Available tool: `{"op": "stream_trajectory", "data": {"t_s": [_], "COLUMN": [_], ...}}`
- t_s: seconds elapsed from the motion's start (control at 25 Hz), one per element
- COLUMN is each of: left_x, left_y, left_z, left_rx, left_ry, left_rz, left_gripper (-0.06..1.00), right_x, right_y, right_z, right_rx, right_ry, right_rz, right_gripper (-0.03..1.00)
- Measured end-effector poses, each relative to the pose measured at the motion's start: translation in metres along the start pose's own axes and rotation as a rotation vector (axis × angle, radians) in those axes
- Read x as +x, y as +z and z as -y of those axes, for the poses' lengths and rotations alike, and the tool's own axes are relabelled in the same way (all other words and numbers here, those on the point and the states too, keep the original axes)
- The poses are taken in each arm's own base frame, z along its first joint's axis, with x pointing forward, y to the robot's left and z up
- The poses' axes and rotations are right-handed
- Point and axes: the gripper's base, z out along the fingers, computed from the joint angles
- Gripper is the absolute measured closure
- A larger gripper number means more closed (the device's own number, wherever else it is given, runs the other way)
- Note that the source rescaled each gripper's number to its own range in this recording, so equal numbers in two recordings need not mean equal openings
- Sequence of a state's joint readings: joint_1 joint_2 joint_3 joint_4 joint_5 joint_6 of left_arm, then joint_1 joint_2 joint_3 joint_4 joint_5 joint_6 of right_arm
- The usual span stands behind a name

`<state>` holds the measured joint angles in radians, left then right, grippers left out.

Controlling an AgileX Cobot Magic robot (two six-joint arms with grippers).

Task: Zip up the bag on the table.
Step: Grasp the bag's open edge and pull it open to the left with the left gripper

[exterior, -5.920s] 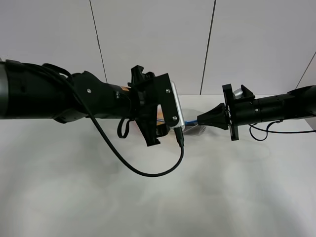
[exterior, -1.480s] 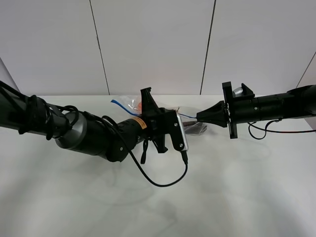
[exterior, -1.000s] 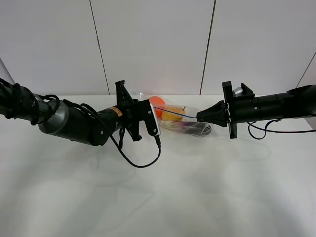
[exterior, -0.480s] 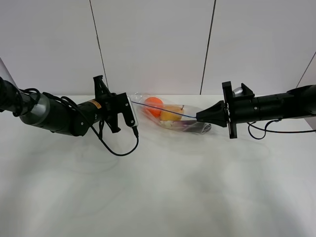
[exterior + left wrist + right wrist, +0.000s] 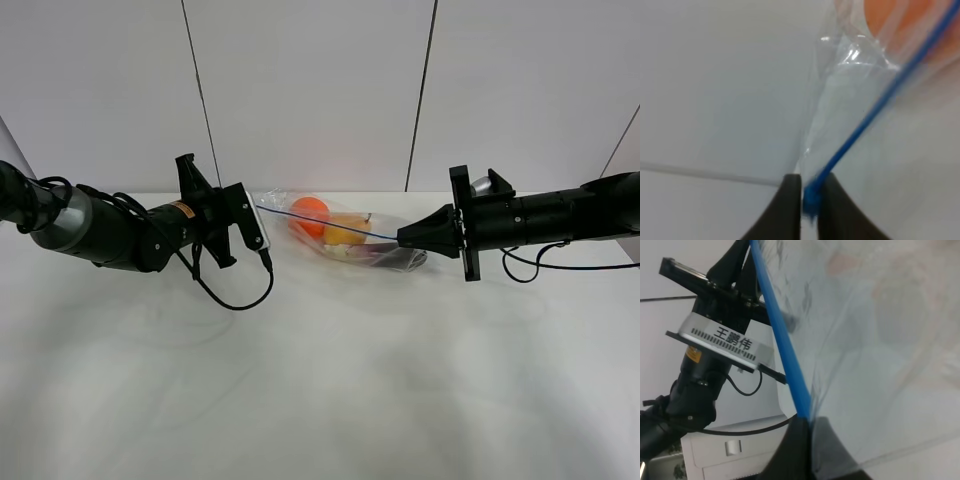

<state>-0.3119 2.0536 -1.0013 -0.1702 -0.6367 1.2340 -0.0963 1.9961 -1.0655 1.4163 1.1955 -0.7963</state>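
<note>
The clear bag [image 5: 340, 238] hangs stretched between my two grippers just above the white table [image 5: 320, 380]. An orange [image 5: 311, 210], a yellow pear and a purple eggplant show through it. Its blue zipper strip [image 5: 330, 225] runs taut along the top edge. My left gripper [image 5: 258, 208] is shut on the strip's left end; the left wrist view shows the gripper [image 5: 810, 197] pinching the blue strip [image 5: 865, 120]. My right gripper [image 5: 402, 239] is shut on the right end, and it also shows in the right wrist view [image 5: 810, 432] with the strip [image 5: 782, 345] between its fingers.
A grey panelled wall [image 5: 310, 90] stands behind the table's far edge. A black cable [image 5: 235, 300] loops down from the left wrist and back up to the left arm. The left arm's camera housing [image 5: 725, 345] shows in the right wrist view.
My left gripper has slid leftward along the zipper strip, from close to the right gripper to the bag's left end. The bag is now uncovered and stretched. The right gripper has not moved.
</note>
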Motion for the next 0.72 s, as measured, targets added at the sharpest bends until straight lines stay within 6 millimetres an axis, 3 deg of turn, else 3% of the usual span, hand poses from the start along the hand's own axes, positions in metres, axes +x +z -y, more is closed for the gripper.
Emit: {"op": "stream_trajectory", "data": {"t_s": [0.2, 0.28, 0.6, 0.72], "left_x": [0.008, 0.012, 0.073, 0.080], "left_y": [0.001, 0.001, -0.001, -0.002], "left_z": [-0.004, -0.006, -0.035, -0.039], "left_rx": [-0.017, -0.022, -0.127, -0.159], "left_ry": [-0.151, -0.169, -0.311, -0.458], "left_rz": [-0.030, -0.039, -0.180, -0.182], "left_gripper": [0.31, 0.18, 0.10, 0.10], "right_x": [0.001, 0.001, 0.001, 0.001], "right_y": [0.000, 0.000, 0.000, 0.000], "right_z": [0.001, 0.001, 0.001, 0.001], "right_rx": [0.010, 0.010, 0.010, 0.010], "right_ry": [-0.006, -0.006, -0.007, -0.007], "right_rz": [-0.013, -0.013, -0.014, -0.014], "right_gripper": [0.97, 0.97, 0.97, 0.97]}}
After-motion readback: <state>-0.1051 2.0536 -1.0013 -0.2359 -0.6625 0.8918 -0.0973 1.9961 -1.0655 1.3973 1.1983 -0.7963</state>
